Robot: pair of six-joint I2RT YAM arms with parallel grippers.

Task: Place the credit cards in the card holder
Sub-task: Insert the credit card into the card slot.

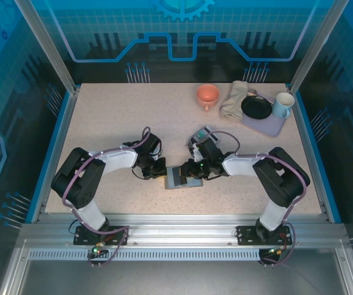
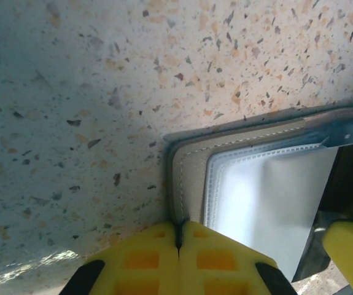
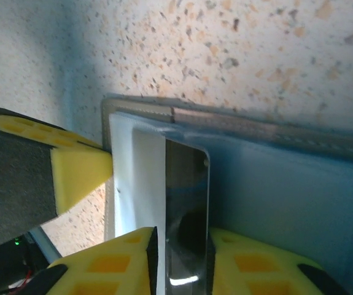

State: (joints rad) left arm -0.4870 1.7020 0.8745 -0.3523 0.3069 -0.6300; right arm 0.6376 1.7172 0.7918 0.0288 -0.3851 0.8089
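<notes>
The card holder (image 1: 181, 179) lies open on the speckled table between the two arms. Its beige cover (image 2: 191, 166) has clear sleeves (image 2: 268, 196). My left gripper (image 2: 179, 230) is shut on the cover's left edge, pinning it. A dark, glossy credit card (image 3: 185, 190) has its far end inside a sleeve of the card holder (image 3: 287, 196). My right gripper (image 3: 181, 246) stands slightly open around the card's near end, with a thin gap on the left side. More credit cards (image 1: 199, 135) lie in a small pile behind the right gripper (image 1: 193, 171).
At the back right are an orange bowl (image 1: 207, 95), a beige cloth (image 1: 233, 99), and a lavender tray (image 1: 268, 127) with a black dish (image 1: 256, 107) and a pale blue mug (image 1: 282, 104). The left gripper's fingertip (image 3: 78, 178) sits close beside the holder.
</notes>
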